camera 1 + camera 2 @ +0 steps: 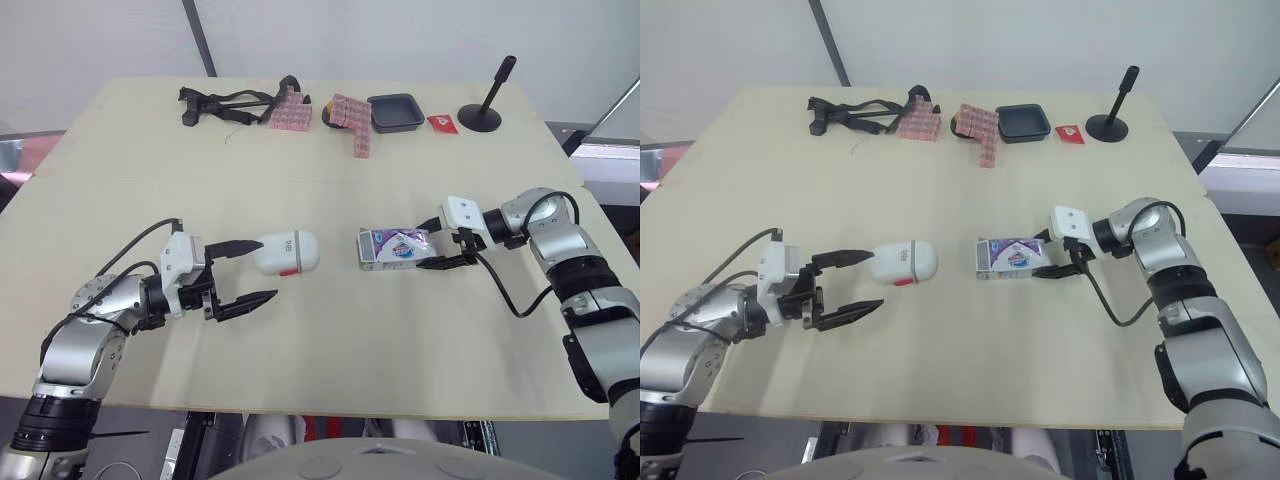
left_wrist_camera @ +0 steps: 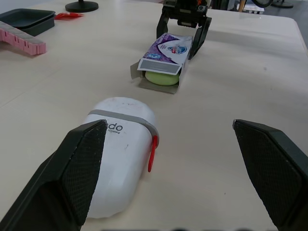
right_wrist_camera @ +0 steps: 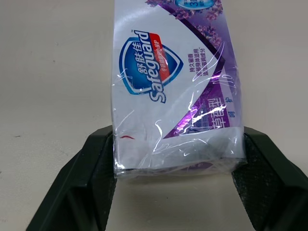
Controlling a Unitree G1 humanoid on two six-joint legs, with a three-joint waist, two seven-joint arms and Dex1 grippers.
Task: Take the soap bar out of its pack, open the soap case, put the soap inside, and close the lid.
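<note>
The purple and white soap pack [image 1: 395,247] lies flat at the table's middle right. Its left end flap is open, and the green soap bar [image 2: 162,78] shows inside. My right gripper [image 1: 428,247] is closing on the pack's right end, one black finger [image 3: 91,168] at each side. The white oval soap case [image 1: 286,253], closed, with a grey band and a red latch, lies left of the pack. My left gripper [image 1: 266,270] is open just left of the case; its far finger [image 2: 82,163] reaches alongside the case and its near finger is over bare table.
Along the far edge lie a black strap tool [image 1: 225,103], pink block pieces [image 1: 350,120], a black tray [image 1: 395,112], a small red packet [image 1: 442,123] and a black stand [image 1: 482,112]. The table's front edge [image 1: 330,410] runs close below both arms.
</note>
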